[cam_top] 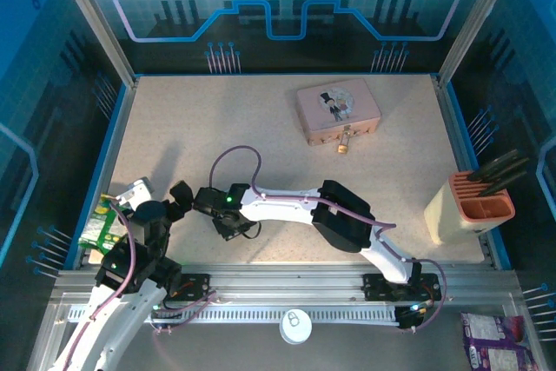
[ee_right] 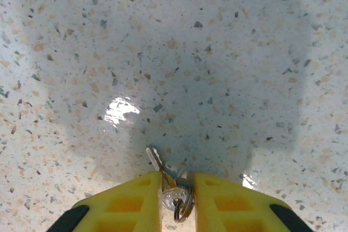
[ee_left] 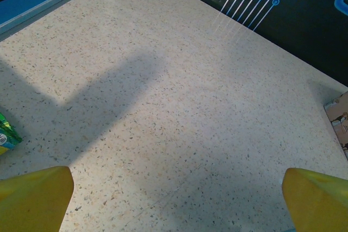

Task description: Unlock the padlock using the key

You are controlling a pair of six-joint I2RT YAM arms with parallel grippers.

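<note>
My right claw (ee_right: 177, 187) is clenched on a small silver metal key (ee_right: 156, 162), low at the centre of the right wrist view. The blade pokes up-left from between my yellow pads (ee_right: 130, 202), just above the speckled beige tabletop (ee_right: 217, 52). The key is light, stiff and slick. Pinched near its ring, it could swivel, I judge, so it needs a firm grip.

My left claw (ee_left: 174, 183) is released, jaws wide apart.

The tiny brass-coloured padlock with a thin silver shackle (cam_top: 345, 147) sits upper right of centre in the top view, at the front edge of the pink rectangular tin (cam_top: 337, 106). It looks light and likely to skid, so the place to grip is its flat body sides.
</note>
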